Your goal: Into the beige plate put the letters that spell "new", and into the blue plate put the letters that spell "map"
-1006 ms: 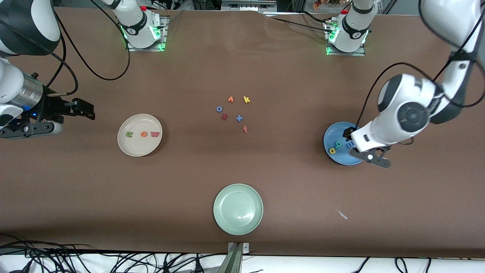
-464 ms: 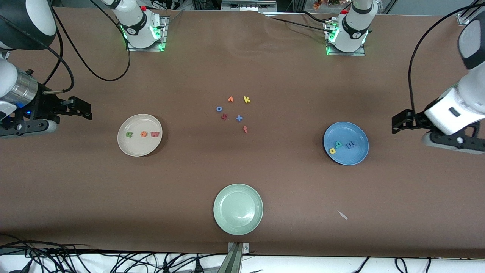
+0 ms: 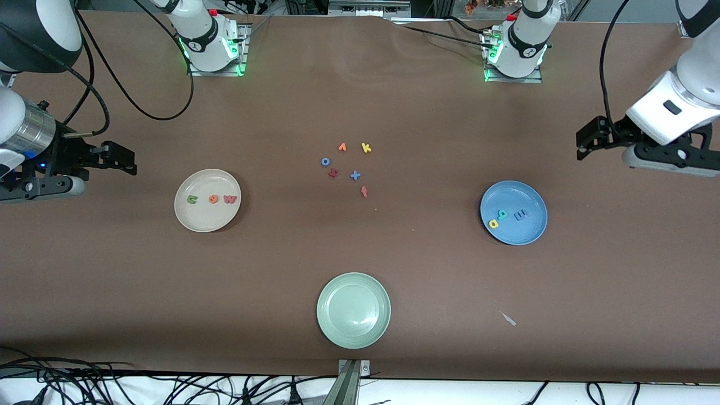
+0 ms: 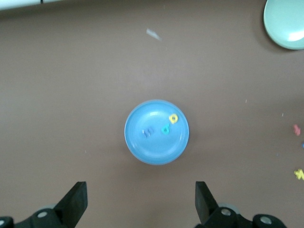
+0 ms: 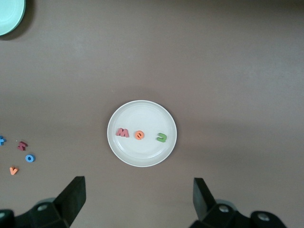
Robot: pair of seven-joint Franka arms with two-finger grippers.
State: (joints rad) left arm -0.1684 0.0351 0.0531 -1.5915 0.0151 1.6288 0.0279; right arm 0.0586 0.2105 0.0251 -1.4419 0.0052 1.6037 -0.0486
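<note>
The beige plate (image 3: 202, 183) holds a green n (image 3: 192, 199), an orange e (image 3: 213, 199) and a red-pink w (image 3: 229, 199) in a row. On the blue plate (image 3: 526, 228) lie a yellow p (image 3: 494, 224), a teal a (image 3: 502, 214) and a blue m (image 3: 520, 214). My left gripper (image 3: 583, 145) hangs open and empty over bare table, off the blue plate (image 4: 152, 152) toward the left arm's end. My right gripper (image 3: 122, 160) is open and empty too, over bare table off the beige plate (image 5: 142, 114) toward the right arm's end.
A pale green plate (image 3: 353, 309) sits near the front edge. Loose letters lie mid-table: orange v (image 3: 342, 147), yellow k (image 3: 366, 148), blue o (image 3: 325, 162), blue x (image 3: 355, 175), red f (image 3: 364, 192) and one more red letter (image 3: 333, 173). A white scrap (image 3: 508, 319) lies on the cloth.
My left gripper has lifted off the blue plate and swung out toward the left arm's end of the table. The right gripper barely moved. The letters have not moved.
</note>
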